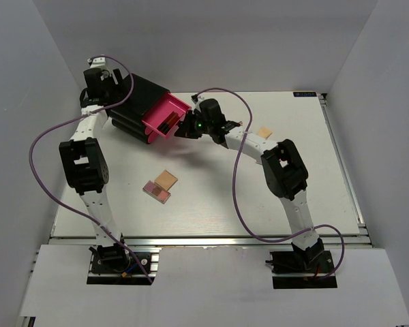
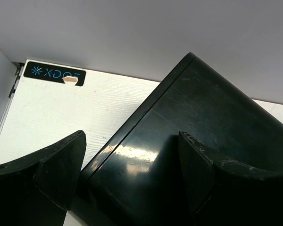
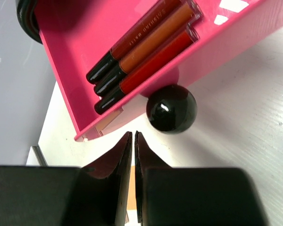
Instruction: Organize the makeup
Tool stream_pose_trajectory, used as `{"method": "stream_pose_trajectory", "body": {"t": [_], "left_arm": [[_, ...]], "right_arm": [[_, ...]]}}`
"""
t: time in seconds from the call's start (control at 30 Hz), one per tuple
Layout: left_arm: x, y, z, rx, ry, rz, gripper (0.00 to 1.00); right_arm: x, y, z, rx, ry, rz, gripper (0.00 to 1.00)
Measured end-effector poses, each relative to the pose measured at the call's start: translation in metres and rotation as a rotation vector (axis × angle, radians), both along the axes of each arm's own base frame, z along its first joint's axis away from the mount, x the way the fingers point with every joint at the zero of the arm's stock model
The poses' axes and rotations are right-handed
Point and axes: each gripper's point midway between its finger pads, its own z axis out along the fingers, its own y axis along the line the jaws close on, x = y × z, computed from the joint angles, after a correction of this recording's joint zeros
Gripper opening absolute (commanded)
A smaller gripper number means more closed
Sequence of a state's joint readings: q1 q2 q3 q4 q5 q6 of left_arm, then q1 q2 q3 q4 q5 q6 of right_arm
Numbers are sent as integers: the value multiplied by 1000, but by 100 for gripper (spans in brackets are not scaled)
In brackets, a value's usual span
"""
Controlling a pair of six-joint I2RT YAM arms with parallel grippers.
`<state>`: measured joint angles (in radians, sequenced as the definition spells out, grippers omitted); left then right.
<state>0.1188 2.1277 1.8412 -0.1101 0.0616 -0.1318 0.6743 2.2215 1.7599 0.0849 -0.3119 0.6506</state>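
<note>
A black box [image 1: 133,105] stands at the back left with one pink drawer [image 1: 165,116] pulled out. In the right wrist view the drawer [image 3: 75,61] holds three black-capped red and brown lip gloss tubes side by side, and its black knob [image 3: 171,108] hangs at the front. My right gripper [image 3: 133,139] [image 1: 185,128] is shut, just in front of the drawer and left of the knob, touching neither. A tan strip shows through its narrow gap. My left gripper [image 2: 132,169] [image 1: 108,92] is open, its fingers spread over the box's glossy top [image 2: 193,122]. A tan compact [image 1: 166,180] and a pink palette [image 1: 156,191] lie mid-table.
Another small tan piece [image 1: 264,132] lies right of my right arm's wrist; a tan speck [image 2: 70,80] also shows far off in the left wrist view. White walls close in on the left, back and right. A metal rail [image 1: 204,238] edges the table front.
</note>
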Motion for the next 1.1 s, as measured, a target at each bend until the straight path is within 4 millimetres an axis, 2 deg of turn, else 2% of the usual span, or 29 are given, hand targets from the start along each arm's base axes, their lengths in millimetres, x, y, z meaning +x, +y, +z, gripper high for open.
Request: {"method": "stream_pose_trajectory", "body": {"t": [0.43, 0.7, 0.93, 1.07, 1.1], "left_arm": [[-6, -17, -3, -26, -47, -128, 86], [-22, -27, -3, -33, -63, -178, 86], [-23, -28, -3, -33, -62, -186, 86], [-23, -28, -4, -32, -60, -187, 86], [-24, -29, -4, -34, -57, -188, 86]], "right_arm": [[5, -2, -2, -16, -18, -13, 12], [7, -11, -20, -63, -15, -34, 12], [19, -17, -19, -113, -105, -56, 12], [31, -20, -12, -161, -204, -57, 11], [35, -17, -5, -165, -238, -58, 11]]}}
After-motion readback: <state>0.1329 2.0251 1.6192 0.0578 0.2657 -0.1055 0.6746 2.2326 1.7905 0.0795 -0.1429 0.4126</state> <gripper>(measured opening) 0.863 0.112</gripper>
